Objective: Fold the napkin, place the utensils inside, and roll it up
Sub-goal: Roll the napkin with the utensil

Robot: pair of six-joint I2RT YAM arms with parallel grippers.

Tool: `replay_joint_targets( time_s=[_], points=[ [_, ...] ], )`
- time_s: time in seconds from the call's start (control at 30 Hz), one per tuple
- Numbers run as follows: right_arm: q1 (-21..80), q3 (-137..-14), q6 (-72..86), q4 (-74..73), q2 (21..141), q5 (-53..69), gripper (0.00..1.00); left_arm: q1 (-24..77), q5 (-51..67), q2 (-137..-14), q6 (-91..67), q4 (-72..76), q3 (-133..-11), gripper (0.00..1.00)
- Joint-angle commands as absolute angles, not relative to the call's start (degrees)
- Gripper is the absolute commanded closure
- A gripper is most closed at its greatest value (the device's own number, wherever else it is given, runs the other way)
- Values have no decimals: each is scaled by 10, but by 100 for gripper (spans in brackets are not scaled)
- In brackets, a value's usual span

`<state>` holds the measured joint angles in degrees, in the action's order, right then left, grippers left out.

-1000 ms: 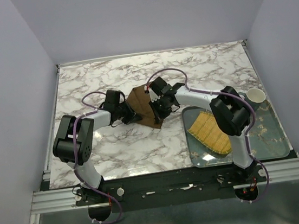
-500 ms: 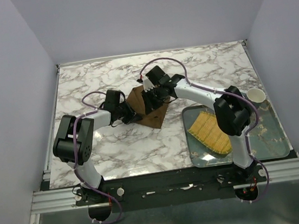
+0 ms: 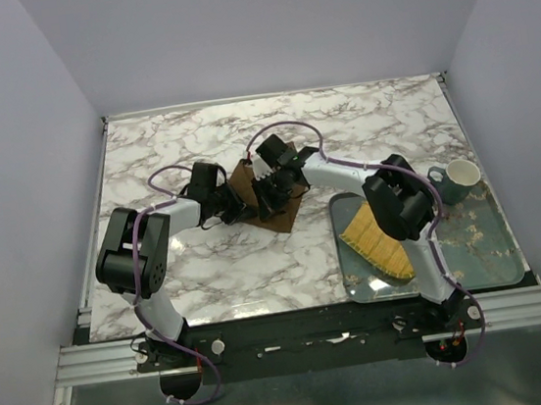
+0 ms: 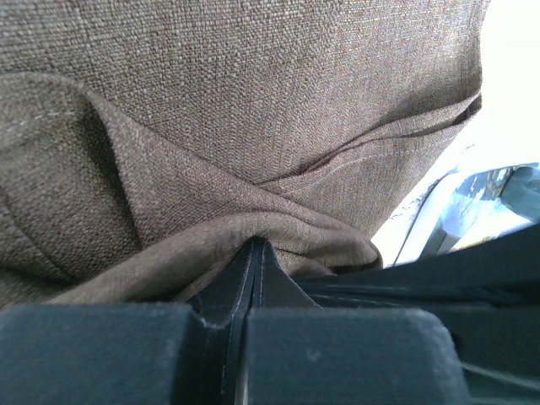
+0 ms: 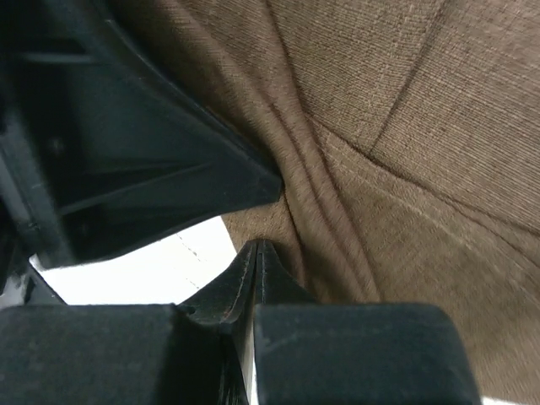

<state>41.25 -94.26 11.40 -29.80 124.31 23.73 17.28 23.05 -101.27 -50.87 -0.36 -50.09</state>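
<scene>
The dark brown napkin (image 3: 285,213) lies bunched at the middle of the marble table, between the two grippers. My left gripper (image 3: 239,209) is at its left edge, shut on a fold of the cloth (image 4: 253,101), as the left wrist view (image 4: 256,246) shows. My right gripper (image 3: 262,196) is over the napkin, close to the left one, and shut on an edge of the cloth (image 5: 405,169) in the right wrist view (image 5: 257,246). The left gripper's dark body (image 5: 152,160) shows just above it. The fork is not in view.
A glass tray (image 3: 473,247) sits at the front right with a yellow bamboo mat (image 3: 379,239) on it. A dark green mug (image 3: 460,176) stands at the tray's far right corner. The right arm's elbow hangs over the tray's left end.
My right gripper has moved left across the napkin towards the left gripper. The left gripper has stayed in place.
</scene>
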Motion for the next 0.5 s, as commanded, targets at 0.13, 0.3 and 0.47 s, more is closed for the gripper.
replay_joint_targets(
  time_s=[0.13,0.3,0.47],
  points=[
    [415,-900,114,-272,1287,156,97,166,177,-993,-458,-65,-493,93],
    [415,-884,130,-273,1281,204,97,129,206,-924,-450,-106,-514,73],
    [415,-882,137,-273,1289,200,97,72,213,-859,-446,-142,-485,87]
  ],
)
